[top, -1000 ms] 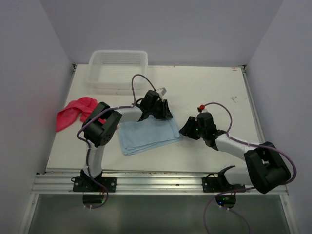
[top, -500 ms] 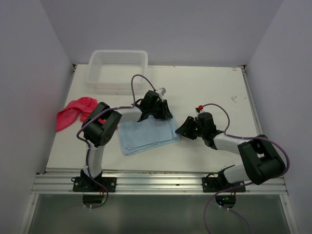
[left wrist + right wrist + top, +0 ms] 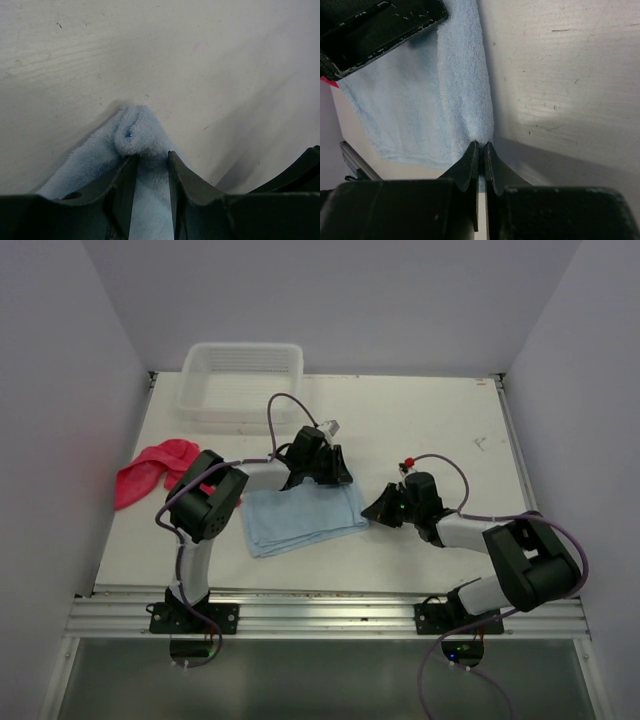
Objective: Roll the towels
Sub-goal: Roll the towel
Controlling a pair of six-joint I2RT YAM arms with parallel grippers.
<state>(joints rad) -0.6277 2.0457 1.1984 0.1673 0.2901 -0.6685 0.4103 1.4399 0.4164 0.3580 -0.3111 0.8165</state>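
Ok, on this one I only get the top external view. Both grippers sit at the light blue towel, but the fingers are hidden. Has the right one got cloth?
Observer: Yes. The right wrist view shows the right gripper pinched shut on a corner of the light blue towel.
Operator: And the left?
Observer: The left gripper holds another corner; cloth fills the gap between its fingers.
Operator: Cleanly?
Observer: Not quite: the tip pokes out past the fingertips, bunched into a small lump, with bare table beyond it.
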